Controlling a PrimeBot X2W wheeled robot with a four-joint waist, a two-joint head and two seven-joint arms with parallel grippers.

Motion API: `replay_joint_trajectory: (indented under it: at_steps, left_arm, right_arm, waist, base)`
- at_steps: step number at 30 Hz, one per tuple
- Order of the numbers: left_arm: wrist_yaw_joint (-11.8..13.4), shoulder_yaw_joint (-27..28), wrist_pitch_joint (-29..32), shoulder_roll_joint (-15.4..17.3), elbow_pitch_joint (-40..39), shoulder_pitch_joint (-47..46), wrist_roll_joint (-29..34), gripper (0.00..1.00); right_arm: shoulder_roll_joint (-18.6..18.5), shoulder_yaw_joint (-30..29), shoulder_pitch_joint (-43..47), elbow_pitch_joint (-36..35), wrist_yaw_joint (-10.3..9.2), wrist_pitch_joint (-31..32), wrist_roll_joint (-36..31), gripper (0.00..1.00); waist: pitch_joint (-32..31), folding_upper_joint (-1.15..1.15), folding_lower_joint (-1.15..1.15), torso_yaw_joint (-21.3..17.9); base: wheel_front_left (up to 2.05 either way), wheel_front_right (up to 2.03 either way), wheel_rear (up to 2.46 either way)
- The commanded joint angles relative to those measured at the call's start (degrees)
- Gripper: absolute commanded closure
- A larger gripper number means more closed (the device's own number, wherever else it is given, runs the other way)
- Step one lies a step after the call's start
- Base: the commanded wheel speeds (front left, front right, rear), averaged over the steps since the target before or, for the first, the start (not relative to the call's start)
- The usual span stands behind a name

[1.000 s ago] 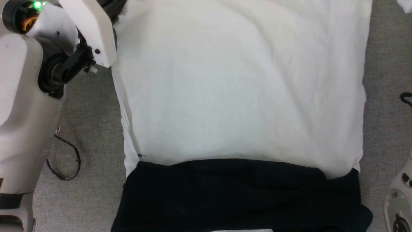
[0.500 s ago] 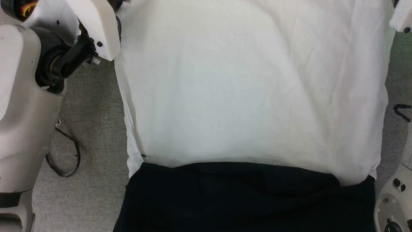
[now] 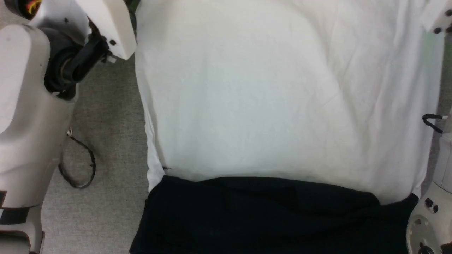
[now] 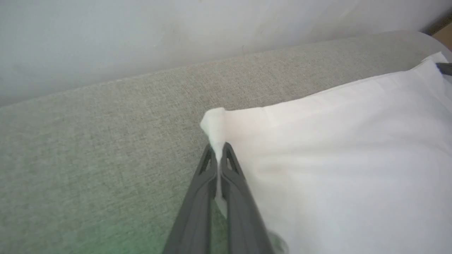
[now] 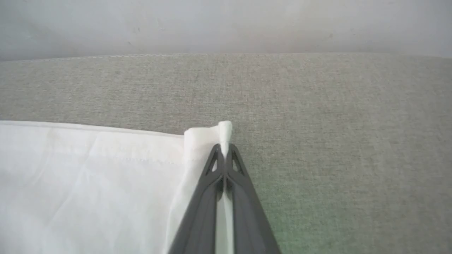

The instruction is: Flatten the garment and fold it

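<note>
The garment (image 3: 275,102) lies spread on the grey cloth surface, its white body filling the head view with a black band (image 3: 268,215) across its near end. In the left wrist view my left gripper (image 4: 219,152) is shut on a far corner of the white cloth (image 4: 214,125), which bunches between the dark fingers. My right gripper (image 5: 224,151) is shut on the other far corner (image 5: 224,130) beside the stitched hem. Both pale forearms (image 3: 106,28) reach toward the top of the head view.
Grey fabric surface (image 3: 102,116) runs along both sides of the garment. A thin black cable loop (image 3: 79,165) lies on it at the left, another black loop (image 3: 432,121) at the right edge. A pale wall (image 5: 226,24) rises behind the surface's far edge.
The head camera has shifted, so the garment sits a little further right and lower. My right gripper has shut on the garment's corner; the left stayed shut on its corner.
</note>
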Motion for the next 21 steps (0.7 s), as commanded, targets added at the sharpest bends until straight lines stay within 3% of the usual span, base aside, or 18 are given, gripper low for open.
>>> replay_joint_trajectory:
  at_steps: [1, 21]
  left_arm:
    - [0.18, 0.78, -1.90, 0.12, 0.82, -0.33, 0.67, 1.00]
    - [-0.96, 6.37, -17.29, 2.48, 5.73, -0.69, 1.77, 1.00]
  right_arm:
    - [-0.13, 0.95, 0.42, -0.12, -0.04, -1.77, 0.74, 1.00]
    - [-7.46, 4.05, -1.54, 3.12, -0.04, -12.48, 5.32, 1.00]
  waist:
    - [-1.68, 0.00, -0.01, 0.23]
    - [-14.67, 0.00, -0.01, 2.81]
  base:
    - [0.00, 0.00, 0.00]
    - [0.00, 0.00, 0.00]
